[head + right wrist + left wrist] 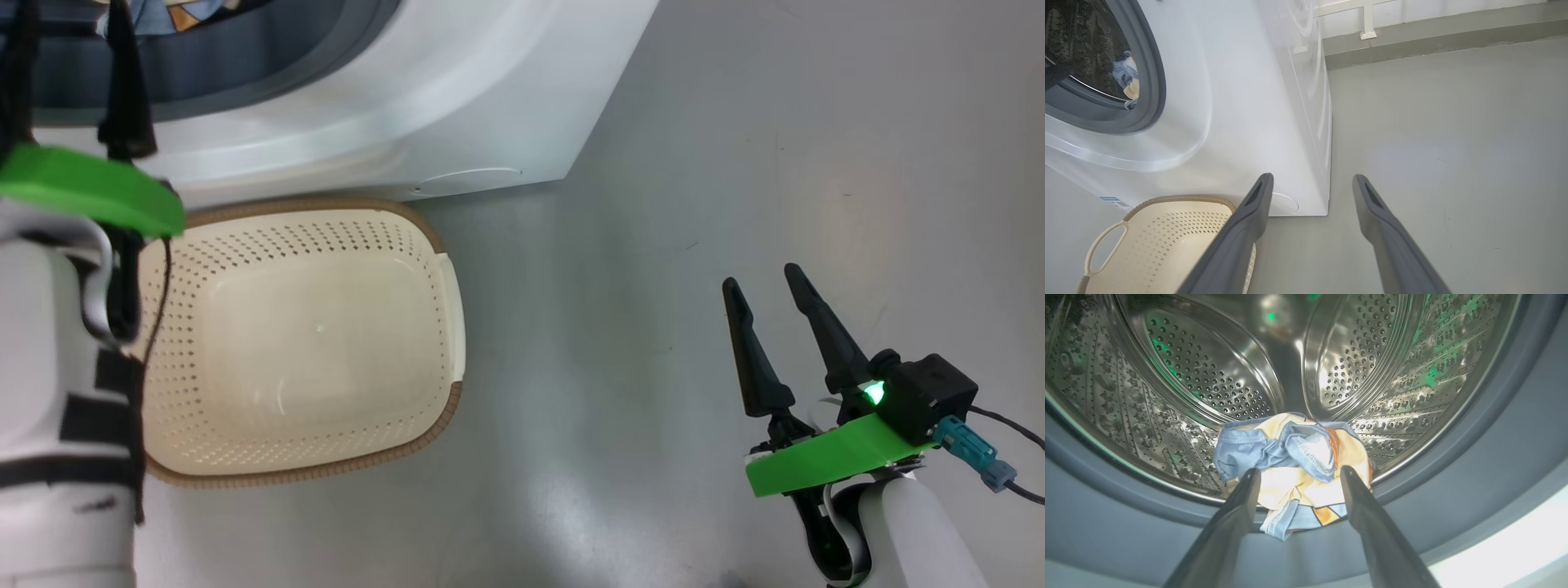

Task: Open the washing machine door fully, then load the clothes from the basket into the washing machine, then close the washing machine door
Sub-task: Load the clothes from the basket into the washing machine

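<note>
The washing machine [392, 122] stands on a grey floor [735, 163] with its mouth uncovered. The basket [445, 327] sits on the floor just in front of the machine's lower edge, and its plain cream bottom shows in full. In the right wrist view a blue label [1110, 200] shows low on the machine's front, a round cap [1286, 204] near the bottom corner, and a pale skirting [1433, 36] along the far wall.

The clothes [1294, 449], a crumpled light-blue and cream bundle with orange patches, lie at the front lip of the steel drum [1208, 375]. One corner hangs over onto the grey-blue gasket [1494, 457].

The left claw [1299, 470] points into the machine's mouth with its two fingers spread wide apart. It grips nothing; the bundle lies just past the fingertips, and whether they brush the cloth cannot be told. Nothing stands between this claw and the drum.

The right claw [760, 275] hangs over the floor, well to the right of the basket, its fingers likewise spread and holding nothing
</note>
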